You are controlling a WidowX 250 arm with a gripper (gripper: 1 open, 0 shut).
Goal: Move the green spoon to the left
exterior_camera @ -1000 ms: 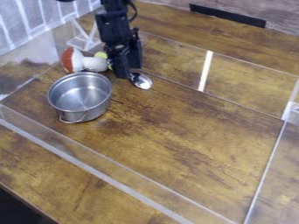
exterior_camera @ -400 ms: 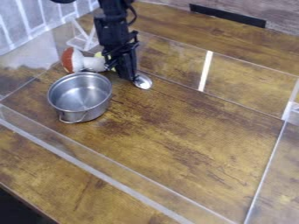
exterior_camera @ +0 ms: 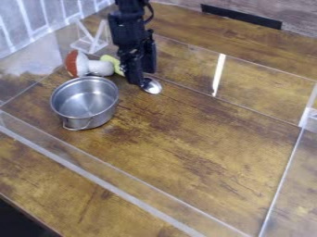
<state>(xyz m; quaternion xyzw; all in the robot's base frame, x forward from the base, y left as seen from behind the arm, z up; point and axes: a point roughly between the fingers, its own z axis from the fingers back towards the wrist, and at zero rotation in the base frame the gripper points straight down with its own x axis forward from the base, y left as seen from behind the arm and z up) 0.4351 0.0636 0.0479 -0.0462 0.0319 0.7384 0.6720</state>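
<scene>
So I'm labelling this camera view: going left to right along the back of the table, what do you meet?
Mushroom → spoon → clear divider. The pot sits nearer, below the mushroom, so I leave it out.

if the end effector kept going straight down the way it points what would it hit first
Most likely the green spoon: the end effector points straight down over its handle, bowl sticking out to the right. Depth is unclear; if it misses, the wooden table.

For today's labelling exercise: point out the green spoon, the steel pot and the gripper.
green spoon [exterior_camera: 150, 86]: camera view, on its shiny bowl.
steel pot [exterior_camera: 84, 102]: camera view, on its inner floor.
gripper [exterior_camera: 136, 74]: camera view, between its fingertips.
</scene>
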